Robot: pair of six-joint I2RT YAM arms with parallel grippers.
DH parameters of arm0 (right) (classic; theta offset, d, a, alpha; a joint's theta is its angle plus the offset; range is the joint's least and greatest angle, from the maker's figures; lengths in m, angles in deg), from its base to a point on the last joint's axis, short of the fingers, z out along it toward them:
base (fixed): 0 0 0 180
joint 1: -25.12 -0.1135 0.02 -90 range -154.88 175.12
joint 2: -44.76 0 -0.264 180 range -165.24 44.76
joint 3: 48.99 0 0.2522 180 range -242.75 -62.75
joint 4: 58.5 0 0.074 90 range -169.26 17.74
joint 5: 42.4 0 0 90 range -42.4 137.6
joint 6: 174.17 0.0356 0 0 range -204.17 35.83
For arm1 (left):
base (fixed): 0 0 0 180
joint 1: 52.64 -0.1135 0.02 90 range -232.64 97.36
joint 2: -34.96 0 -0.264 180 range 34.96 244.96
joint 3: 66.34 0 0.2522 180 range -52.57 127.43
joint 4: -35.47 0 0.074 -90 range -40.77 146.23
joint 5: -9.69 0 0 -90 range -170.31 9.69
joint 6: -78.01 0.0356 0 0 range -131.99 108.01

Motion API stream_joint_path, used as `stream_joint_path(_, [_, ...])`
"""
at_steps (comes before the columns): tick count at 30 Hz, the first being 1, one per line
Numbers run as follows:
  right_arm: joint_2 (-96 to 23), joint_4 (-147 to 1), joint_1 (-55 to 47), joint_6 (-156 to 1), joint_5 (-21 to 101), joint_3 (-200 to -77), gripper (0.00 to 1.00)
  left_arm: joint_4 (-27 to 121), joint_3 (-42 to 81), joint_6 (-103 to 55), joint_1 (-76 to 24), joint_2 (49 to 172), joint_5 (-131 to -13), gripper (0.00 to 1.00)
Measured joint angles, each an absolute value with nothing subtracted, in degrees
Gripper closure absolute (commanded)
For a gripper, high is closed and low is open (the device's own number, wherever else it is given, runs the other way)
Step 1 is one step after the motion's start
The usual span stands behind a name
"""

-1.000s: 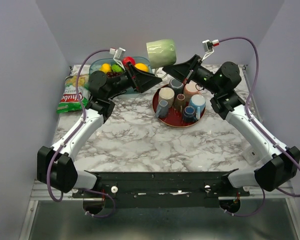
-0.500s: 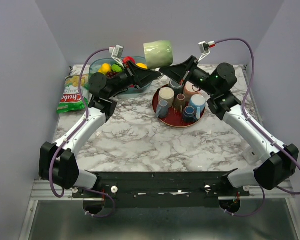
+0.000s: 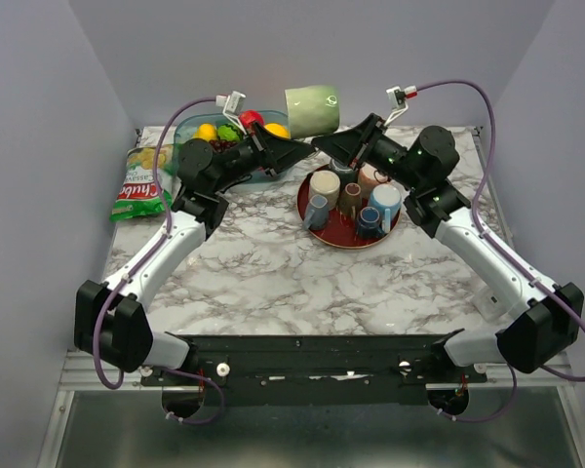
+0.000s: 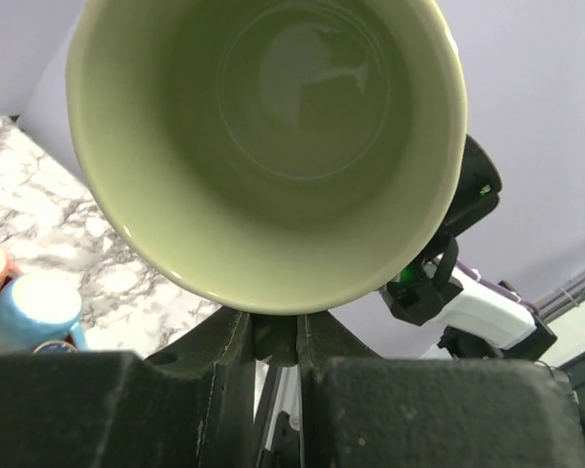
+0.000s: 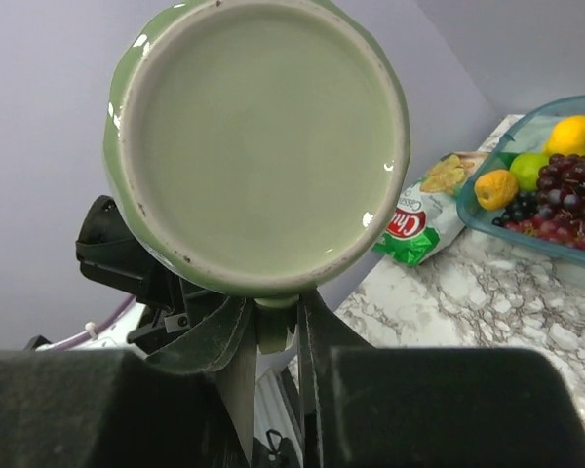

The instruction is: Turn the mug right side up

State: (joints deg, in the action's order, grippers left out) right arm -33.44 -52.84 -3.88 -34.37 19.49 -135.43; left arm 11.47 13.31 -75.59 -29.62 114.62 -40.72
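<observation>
Green mug (image 3: 312,107) is off the table, in the air on its side, mouth toward my left arm. Right gripper (image 5: 273,327) is pinched on its handle; left gripper (image 4: 273,336) looks clamped there too. Remaining: tip upright, set down.

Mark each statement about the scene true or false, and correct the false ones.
1. The green mug is held in the air, lying on its side. True.
2. Its open mouth faces the right gripper. False: its base faces the right gripper; the mouth faces the left gripper.
3. The red tray holds several cups. True.
4. The fruit container sits at the table's near right corner. False: it is at the back left, beside the snack bag.
</observation>
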Motion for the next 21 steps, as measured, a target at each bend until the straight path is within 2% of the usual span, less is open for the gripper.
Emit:
stream_joint_path(2, [-33.35, -54.74, -4.01, -35.70, 20.27, -135.43, 0.20, 16.24, 13.64, -73.36, -29.42, 113.66, -42.20, 1.00])
stream_joint_path(3, [-33.26, -55.90, -4.10, -36.38, 20.77, -135.43, 0.05, 18.38, 13.68, -72.09, -29.37, 113.20, -43.28, 1.00])
stream_joint_path(4, [-33.13, -56.86, -4.16, -37.12, 21.39, -135.43, 0.00, 22.05, 14.14, -70.34, -29.42, 112.61, -44.70, 1.00])
stream_joint_path(12, [-28.43, -65.50, -4.18, -43.42, 29.98, -133.49, 0.00, 51.71, 20.09, -53.49, -29.81, 107.93, -62.23, 1.00])
stream_joint_path(21, [-26.79, -76.58, -4.18, -50.43, 41.71, -133.38, 0.00, 74.86, 19.15, -37.18, -29.83, 103.62, -83.60, 1.00])
